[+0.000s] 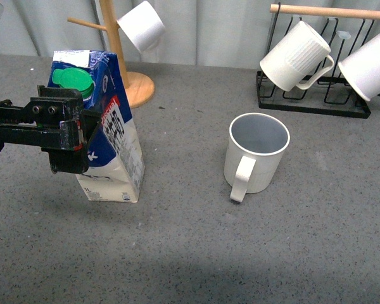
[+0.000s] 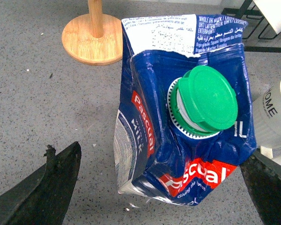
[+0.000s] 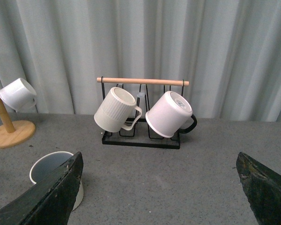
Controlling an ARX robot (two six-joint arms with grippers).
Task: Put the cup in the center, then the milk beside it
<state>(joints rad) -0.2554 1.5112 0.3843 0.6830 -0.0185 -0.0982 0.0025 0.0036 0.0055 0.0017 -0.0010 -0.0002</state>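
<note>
Step 2 of 2, by my judgement: the cup [image 1: 256,152] stands upright near the middle of the table [image 1: 196,253], while the milk carton [image 1: 117,158] stands apart to its left. My left claw [image 1: 68,149] straddles the carton's upper part with jaws spread wide, clamped on nothing. The next move calls for closing on the dented sides, then carrying the carton right to just beside the cup. My right claw [image 3: 159,187] hangs wide open, empty.
</note>
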